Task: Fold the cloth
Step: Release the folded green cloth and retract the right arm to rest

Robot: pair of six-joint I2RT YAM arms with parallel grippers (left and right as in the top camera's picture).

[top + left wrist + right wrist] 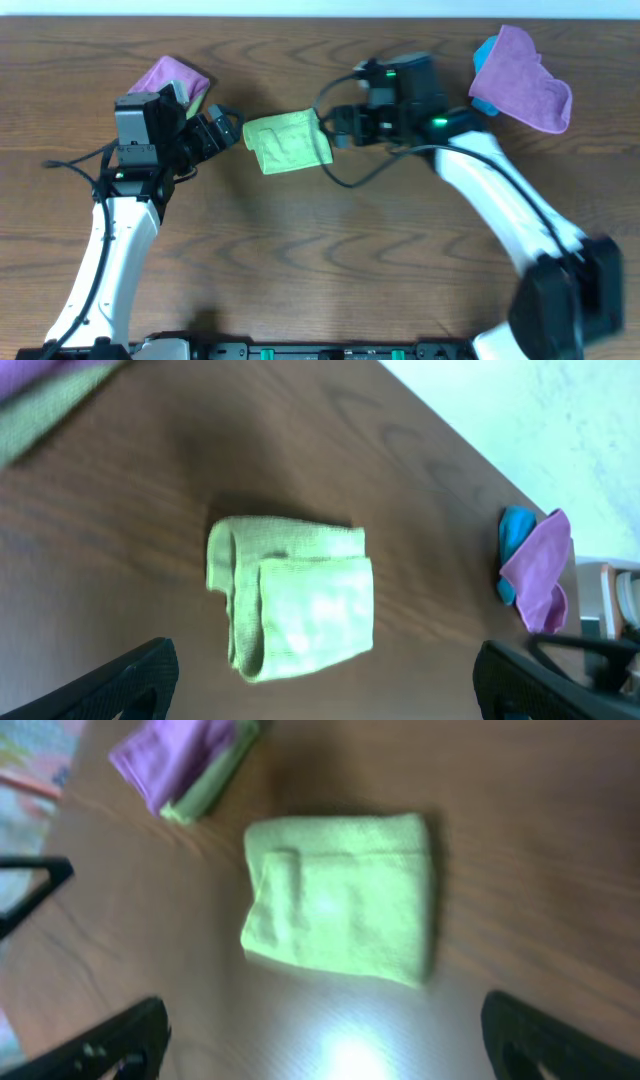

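Observation:
The lime-green cloth [288, 142] lies folded into a small rectangle on the wooden table, between the two grippers. It also shows in the left wrist view [295, 595] and in the right wrist view [345, 898]. My left gripper [225, 128] is open and empty just left of the cloth; its fingertips [325, 680] stand apart, clear of the cloth. My right gripper [335, 125] is open and empty just right of the cloth; its fingertips [330, 1040] are wide apart and hold nothing. No white tag shows.
A purple cloth on a folded green one [178, 82] lies at the back left behind my left arm. Another purple cloth [522, 80] lies over a small blue cloth [484, 55] at the back right. The table's far edge runs along the top.

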